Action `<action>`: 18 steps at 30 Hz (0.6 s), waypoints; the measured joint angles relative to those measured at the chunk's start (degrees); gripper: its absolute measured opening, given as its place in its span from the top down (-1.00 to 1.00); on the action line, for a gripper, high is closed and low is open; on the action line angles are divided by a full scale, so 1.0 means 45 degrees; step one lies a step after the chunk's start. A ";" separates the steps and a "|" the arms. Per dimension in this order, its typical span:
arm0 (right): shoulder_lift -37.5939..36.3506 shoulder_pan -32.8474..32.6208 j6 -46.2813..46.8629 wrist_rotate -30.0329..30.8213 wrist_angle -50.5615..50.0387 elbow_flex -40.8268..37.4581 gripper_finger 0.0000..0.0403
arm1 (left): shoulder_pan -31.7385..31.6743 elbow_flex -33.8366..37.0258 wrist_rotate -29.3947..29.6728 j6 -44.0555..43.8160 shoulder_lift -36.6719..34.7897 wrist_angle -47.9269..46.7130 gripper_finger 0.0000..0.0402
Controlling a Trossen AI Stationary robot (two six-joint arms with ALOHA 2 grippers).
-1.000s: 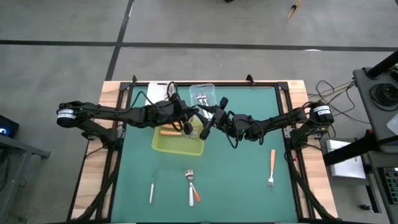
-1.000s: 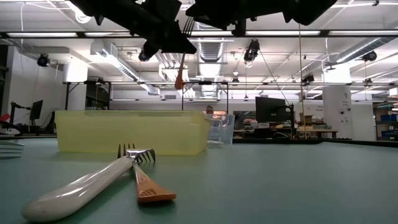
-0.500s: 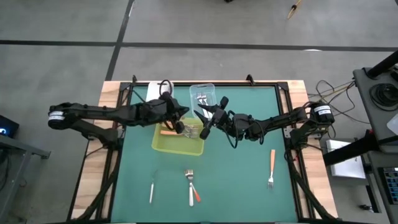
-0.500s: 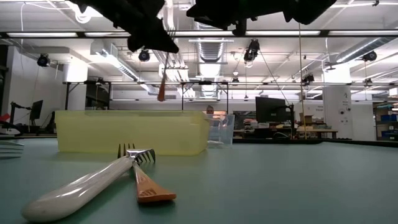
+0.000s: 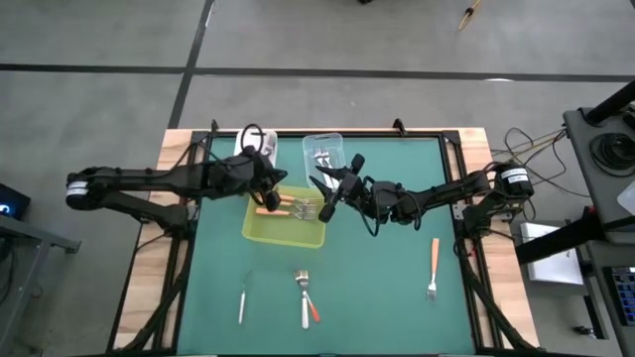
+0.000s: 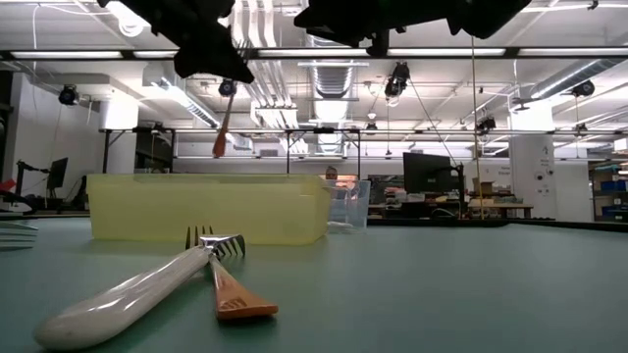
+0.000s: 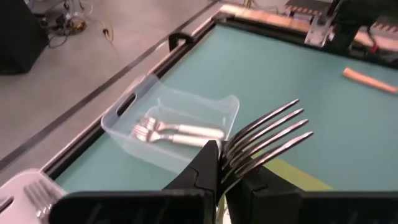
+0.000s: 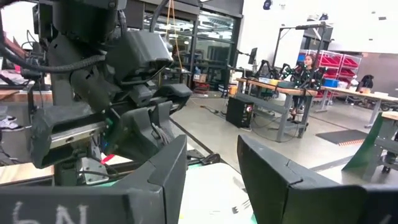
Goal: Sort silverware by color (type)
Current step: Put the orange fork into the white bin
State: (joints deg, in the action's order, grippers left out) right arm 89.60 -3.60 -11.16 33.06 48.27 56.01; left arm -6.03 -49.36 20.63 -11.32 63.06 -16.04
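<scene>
Left gripper (image 5: 266, 183) pinched shut on an orange-handled fork (image 6: 224, 127), raised over the far left corner of the yellow-green tray (image 5: 260, 231), tines up, handle hanging. Right gripper (image 5: 327, 194) spread and empty, hovering just right of the tray, near the clear tub (image 5: 322, 151) with white-handled forks (image 7: 177, 130). Nearer on the green table (image 5: 377, 288): white utensil (image 5: 241, 305), crossed white and orange forks (image 5: 306, 293), lone orange-handled fork at right (image 5: 434, 268).
</scene>
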 joint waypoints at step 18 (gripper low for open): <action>0.0000 0.0018 -0.0355 -0.0001 0.0000 0.0000 0.33 | -0.3404 0.0000 -0.2765 0.1322 -0.0769 -0.1699 1.00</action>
State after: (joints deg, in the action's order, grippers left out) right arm 89.60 -3.51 -12.75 33.06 48.27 56.01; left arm -21.35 -49.36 8.19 -5.37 59.59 -23.68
